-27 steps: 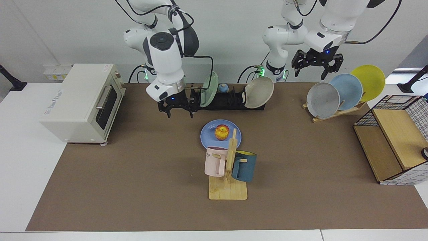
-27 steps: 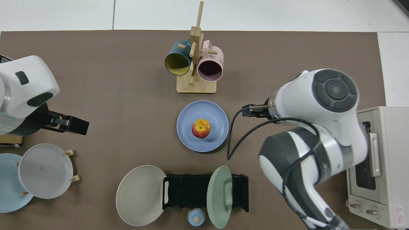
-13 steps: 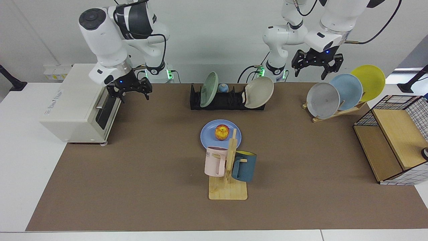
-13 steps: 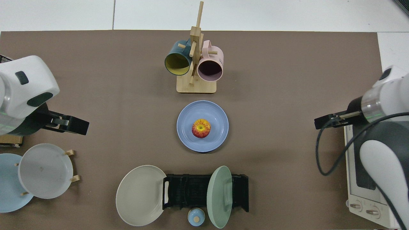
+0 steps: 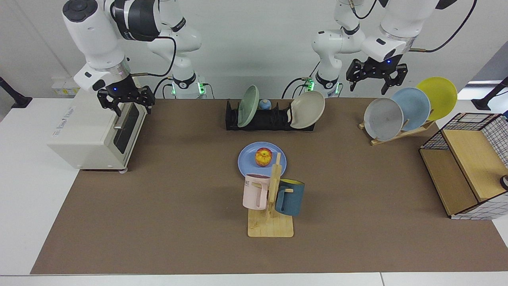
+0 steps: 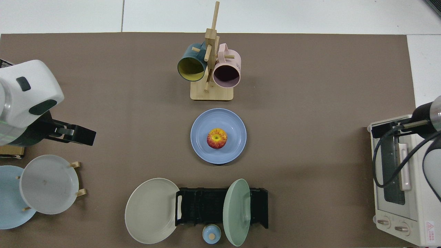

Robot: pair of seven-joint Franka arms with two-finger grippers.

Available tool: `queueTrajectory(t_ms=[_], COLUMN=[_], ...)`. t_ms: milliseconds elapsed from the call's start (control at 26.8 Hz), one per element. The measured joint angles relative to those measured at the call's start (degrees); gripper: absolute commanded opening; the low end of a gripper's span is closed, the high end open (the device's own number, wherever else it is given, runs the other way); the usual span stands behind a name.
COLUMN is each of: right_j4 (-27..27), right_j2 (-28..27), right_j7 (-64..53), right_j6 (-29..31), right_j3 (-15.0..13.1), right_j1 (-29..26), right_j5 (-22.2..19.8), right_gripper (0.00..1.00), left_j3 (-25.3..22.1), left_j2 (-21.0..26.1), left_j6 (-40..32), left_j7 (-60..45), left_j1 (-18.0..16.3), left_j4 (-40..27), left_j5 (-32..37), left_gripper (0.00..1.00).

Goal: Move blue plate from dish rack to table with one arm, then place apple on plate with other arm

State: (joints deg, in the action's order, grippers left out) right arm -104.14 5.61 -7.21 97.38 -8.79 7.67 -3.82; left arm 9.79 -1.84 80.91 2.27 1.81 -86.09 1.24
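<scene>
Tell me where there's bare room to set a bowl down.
Bare mat lies between the toaster oven and the blue plate, and between the mug stand and the wire basket. It is crowded around the dish rack.

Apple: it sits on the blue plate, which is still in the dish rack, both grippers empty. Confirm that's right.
Not quite. The blue plate lies flat on the table, away from the dish rack, as the top view shows. The apple is on it, and both grippers are empty.

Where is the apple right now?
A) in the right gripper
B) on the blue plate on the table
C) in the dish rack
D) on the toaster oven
B: the apple sits at the middle of the blue plate, with both grippers away from it.
</scene>
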Motion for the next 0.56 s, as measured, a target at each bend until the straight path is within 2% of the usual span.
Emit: queueTrajectory(t_ms=[561], right_j4=[0.5], right_j2=[-0.1], right_j7=[0.0], right_j6=[2.2], right_j3=[0.5], right_j1=[-0.6], right_j5=[0.2], right_gripper=[1.0], left_j3=[0.0], left_j2=[0.0], left_j6=[0.0], left_j7=[0.0], left_j1=[0.0], left_j4=[0.0], left_j5=[0.0], left_gripper=[1.0])
